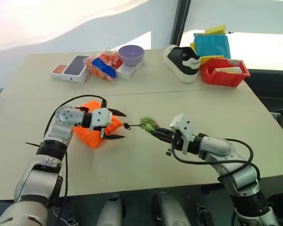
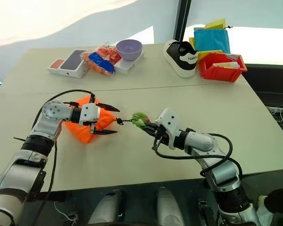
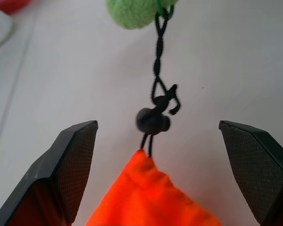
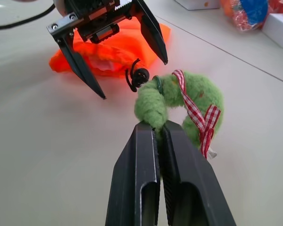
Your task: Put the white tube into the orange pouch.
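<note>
The orange pouch (image 1: 92,134) lies on the table, left of centre, its neck pinched shut by a black cord stopper (image 3: 153,121). My left gripper (image 1: 124,125) is open, one finger on each side of the neck and touching nothing. The black cord runs from the stopper to a green tassel (image 4: 179,101) with a red checked ribbon. My right gripper (image 4: 153,125) is shut on that tassel and holds it just above the table, to the right of the pouch. The white tube is in the red bin.
Along the far edge stand a phone box (image 1: 70,68), an orange-and-blue snack packet (image 1: 104,66), a purple bowl (image 1: 131,54), a white-and-black shoe (image 1: 183,61), a red bin (image 1: 224,71) and blue and yellow bags (image 1: 211,43).
</note>
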You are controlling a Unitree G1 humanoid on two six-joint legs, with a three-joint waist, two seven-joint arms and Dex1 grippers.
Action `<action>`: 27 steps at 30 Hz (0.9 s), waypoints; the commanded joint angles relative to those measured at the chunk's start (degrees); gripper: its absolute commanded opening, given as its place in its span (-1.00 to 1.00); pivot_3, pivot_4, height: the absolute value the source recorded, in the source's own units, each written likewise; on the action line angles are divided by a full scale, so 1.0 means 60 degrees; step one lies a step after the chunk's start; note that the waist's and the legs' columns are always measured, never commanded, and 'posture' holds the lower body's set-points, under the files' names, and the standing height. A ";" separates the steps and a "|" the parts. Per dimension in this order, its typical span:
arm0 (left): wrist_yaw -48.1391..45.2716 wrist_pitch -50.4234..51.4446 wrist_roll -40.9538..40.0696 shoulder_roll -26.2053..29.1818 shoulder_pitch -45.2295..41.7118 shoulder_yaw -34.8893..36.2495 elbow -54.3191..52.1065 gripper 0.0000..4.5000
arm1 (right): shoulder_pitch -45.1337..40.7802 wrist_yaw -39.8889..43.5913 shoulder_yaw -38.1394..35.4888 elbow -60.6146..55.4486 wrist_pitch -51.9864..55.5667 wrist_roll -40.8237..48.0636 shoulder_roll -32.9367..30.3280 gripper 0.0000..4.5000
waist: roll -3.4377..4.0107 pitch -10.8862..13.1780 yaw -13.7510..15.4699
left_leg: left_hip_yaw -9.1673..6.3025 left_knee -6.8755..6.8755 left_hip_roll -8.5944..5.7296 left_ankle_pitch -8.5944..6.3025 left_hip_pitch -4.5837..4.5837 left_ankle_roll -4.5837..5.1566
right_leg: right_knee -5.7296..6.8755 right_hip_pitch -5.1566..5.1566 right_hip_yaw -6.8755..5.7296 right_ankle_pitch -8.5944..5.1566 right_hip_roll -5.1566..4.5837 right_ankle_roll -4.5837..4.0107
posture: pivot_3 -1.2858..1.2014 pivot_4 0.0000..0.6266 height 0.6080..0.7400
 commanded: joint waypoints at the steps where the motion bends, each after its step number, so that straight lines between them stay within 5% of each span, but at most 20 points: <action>1: 0.1147 -0.0676 0.0249 0.0101 0.0060 0.0378 -0.0153 0.96 | -0.0081 0.0032 -0.0247 -0.0214 0.0047 0.0470 0.0013 -0.98 | 0.0000 0.0000 0.0087 | 0.0001 0.0003 -0.0001 0.0000 0.0000 0.0000 | 0.0000 0.0001 0.0000 0.0000 0.0000 0.0000 | 0.03 -0.52 1.00; 27: 0.3444 -0.1523 0.1124 -0.0565 0.1163 -0.0246 -0.1141 0.96 | -0.0427 -0.0210 -0.0184 0.0224 -0.0134 0.0638 0.0067 -0.98 | 0.0001 -0.0001 0.0139 | 0.0008 0.0000 -0.0003 0.0000 0.0005 0.0000 | 0.0000 0.0003 0.0000 0.0001 -0.0001 0.0001 | 0.03 -0.52 1.00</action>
